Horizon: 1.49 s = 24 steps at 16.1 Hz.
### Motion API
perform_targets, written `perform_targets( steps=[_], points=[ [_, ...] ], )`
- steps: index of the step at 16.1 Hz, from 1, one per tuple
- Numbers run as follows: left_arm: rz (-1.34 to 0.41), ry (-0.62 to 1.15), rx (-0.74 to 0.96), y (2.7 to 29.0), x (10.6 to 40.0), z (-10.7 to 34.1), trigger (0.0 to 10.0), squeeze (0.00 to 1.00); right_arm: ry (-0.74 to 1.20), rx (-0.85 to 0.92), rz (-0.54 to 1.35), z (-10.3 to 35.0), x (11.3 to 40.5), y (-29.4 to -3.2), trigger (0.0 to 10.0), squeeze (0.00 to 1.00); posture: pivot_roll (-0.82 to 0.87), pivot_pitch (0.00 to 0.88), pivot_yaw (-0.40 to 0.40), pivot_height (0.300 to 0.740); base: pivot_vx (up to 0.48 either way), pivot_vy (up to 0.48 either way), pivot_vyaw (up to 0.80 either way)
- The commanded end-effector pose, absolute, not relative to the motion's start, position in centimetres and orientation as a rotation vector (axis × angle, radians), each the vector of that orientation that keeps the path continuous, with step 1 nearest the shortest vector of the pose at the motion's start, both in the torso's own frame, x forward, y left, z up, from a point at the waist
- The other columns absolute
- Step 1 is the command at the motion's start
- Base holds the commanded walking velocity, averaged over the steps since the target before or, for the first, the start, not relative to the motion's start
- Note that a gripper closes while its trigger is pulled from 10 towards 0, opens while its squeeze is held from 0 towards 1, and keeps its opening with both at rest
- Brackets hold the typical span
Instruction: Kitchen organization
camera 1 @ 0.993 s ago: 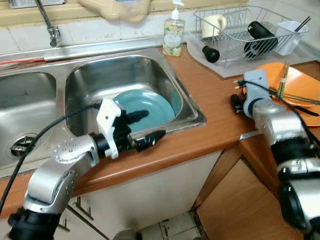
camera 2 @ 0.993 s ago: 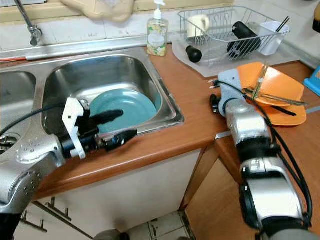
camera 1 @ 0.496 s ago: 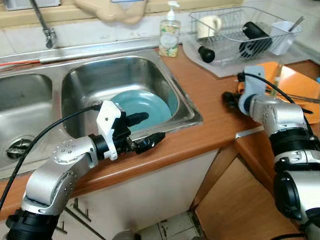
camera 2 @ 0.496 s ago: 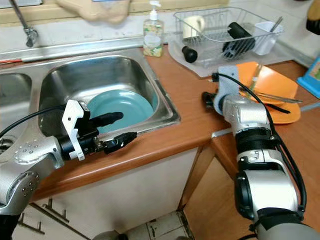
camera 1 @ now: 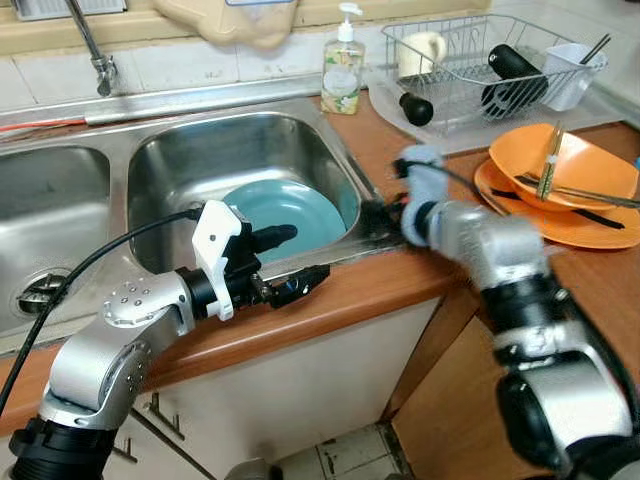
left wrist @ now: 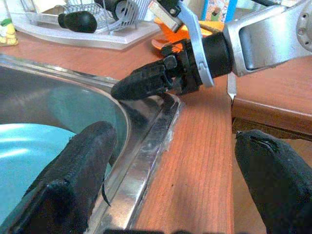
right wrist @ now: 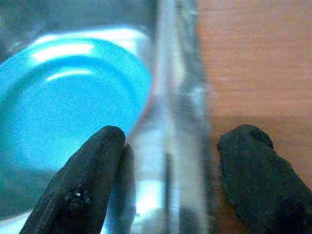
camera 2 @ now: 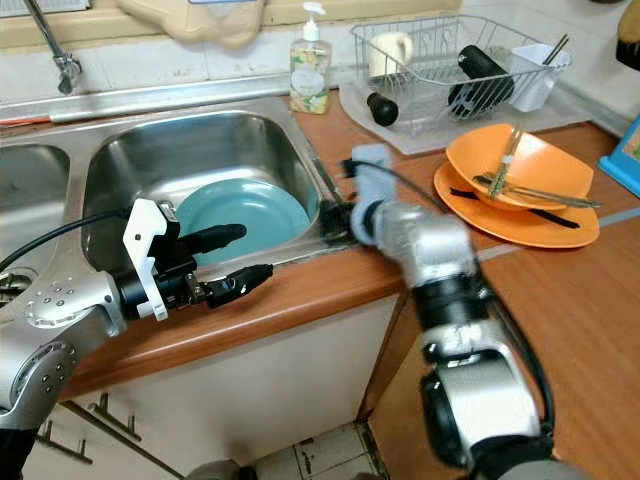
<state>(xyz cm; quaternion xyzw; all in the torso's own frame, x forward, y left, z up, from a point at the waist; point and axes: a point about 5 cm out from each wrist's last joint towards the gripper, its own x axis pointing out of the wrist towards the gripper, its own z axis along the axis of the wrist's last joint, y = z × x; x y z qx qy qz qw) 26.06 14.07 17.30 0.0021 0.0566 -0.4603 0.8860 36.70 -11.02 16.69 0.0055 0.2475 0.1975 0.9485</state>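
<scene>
1. Two end effectors framed the same corner of the sink: your left end effector (camera 1: pixel 283 262) hovered over the front rim of the right basin (camera 1: pixel 180 170), fingers spread wide, one above the teal plate (camera 1: pixel 300 212) and one over the desk edge.
2. Your right end effector (right wrist: pixel 168 178) sat at the basin's right rim, fingers wide apart, one finger (right wrist: pixel 85 175) on the basin side just beside the plate's edge and the other over the wood; whether it touched the plate you could not tell.
3. The teal plate lay tilted inside the stainless basin, leaning toward its right wall, round, smooth and glossy, between your two end effectors and held by neither.
4. The desk (camera 2: pixel 400 160) was reddish-brown wood grain with a rounded front edge; the sink steel was brushed and reflective.
5. Well to the right of the sink stood an orange bowl (camera 2: pixel 520 165) on an orange plate (camera 2: pixel 540 225), with utensils (camera 2: pixel 505 170) lying across them.
6. Behind these, a wire dish rack (camera 1: pixel 480 55) on a grey mat held a cream mug (camera 1: pixel 420 50), a black cylinder and a white cup.
7. A soap pump bottle (camera 1: pixel 343 68) stood at the basin's back right corner.
</scene>
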Motion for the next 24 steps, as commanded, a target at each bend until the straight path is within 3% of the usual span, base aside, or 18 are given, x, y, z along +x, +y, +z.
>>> perform_targets(
  steps=[1, 3, 4, 5, 7, 8, 9, 15, 18, 24],
  points=[
    [-0.960, 0.093, 0.013, 14.2, 26.1, 18.0, 10.0, 0.31, 0.430, -0.041, 0.368, 17.2, 36.9, -11.5, 10.0, 0.00, 0.00, 0.000, 0.038, 0.740, 0.000, 0.000, 0.00],
    [-0.961, 0.093, 0.013, 14.2, 26.1, 18.0, 10.0, 0.32, 0.350, -0.100, 0.290, 17.9, 37.4, -12.6, 10.0, 0.00, 0.00, 0.000, 0.038, 0.740, 0.000, 0.000, 0.00],
    [-0.963, 0.092, 0.013, 14.1, 26.1, 18.0, 10.0, 0.31, 0.332, -0.121, 0.208, 18.2, 37.7, -13.9, 10.0, 0.45, 0.00, 0.000, 0.041, 0.740, 0.000, 0.000, 0.00],
    [-0.965, 0.091, 0.012, 14.1, 26.2, 18.0, 10.0, 0.32, 0.332, -0.128, 0.132, 18.3, 37.8, -15.2, 10.0, 1.00, 0.00, 0.000, 0.041, 0.740, 0.000, 0.000, 0.00],
    [-0.967, 0.090, 0.010, 14.0, 26.2, 18.0, 10.0, 0.32, 0.338, -0.154, 0.051, 18.1, 37.9, -16.9, 10.0, 1.00, 0.00, 0.000, 0.041, 0.740, 0.000, 0.000, 0.00],
    [-0.967, 0.090, 0.010, 14.0, 26.2, 18.0, 10.0, 0.31, 0.333, -0.168, 0.006, 18.1, 38.0, -17.8, 10.0, 0.91, 0.00, 0.000, 0.041, 0.740, 0.000, 0.000, 0.00],
    [-0.966, 0.090, 0.010, 14.0, 26.1, 18.0, 10.0, 0.32, 0.338, -0.183, -0.056, 17.8, 38.0, -19.2, 10.0, 0.00, 0.00, 0.000, 0.041, 0.740, 0.000, 0.000, 0.00],
    [-0.974, 0.091, 0.010, 13.9, 26.2, 18.0, 10.0, 0.31, 0.411, -0.079, -0.074, 16.6, 38.0, -20.5, 10.0, 0.00, -0.01, 0.000, 0.046, 0.740, 0.000, 0.000, 0.00],
    [-0.972, 0.092, 0.012, 14.0, 26.2, 18.1, 10.0, 0.32, 0.488, -0.037, 0.023, 15.6, 37.8, -19.3, 10.0, 0.00, 0.00, 0.000, 0.046, 0.740, 0.000, 0.000, 0.00],
    [-0.969, 0.097, 0.012, 14.1, 26.2, 18.0, 10.0, 0.32, 0.533, -0.004, 0.268, 15.4, 36.8, -14.2, 10.0, 0.00, 0.00, 0.000, 0.048, 0.740, 0.000, 0.000, 0.00]
  ],
)
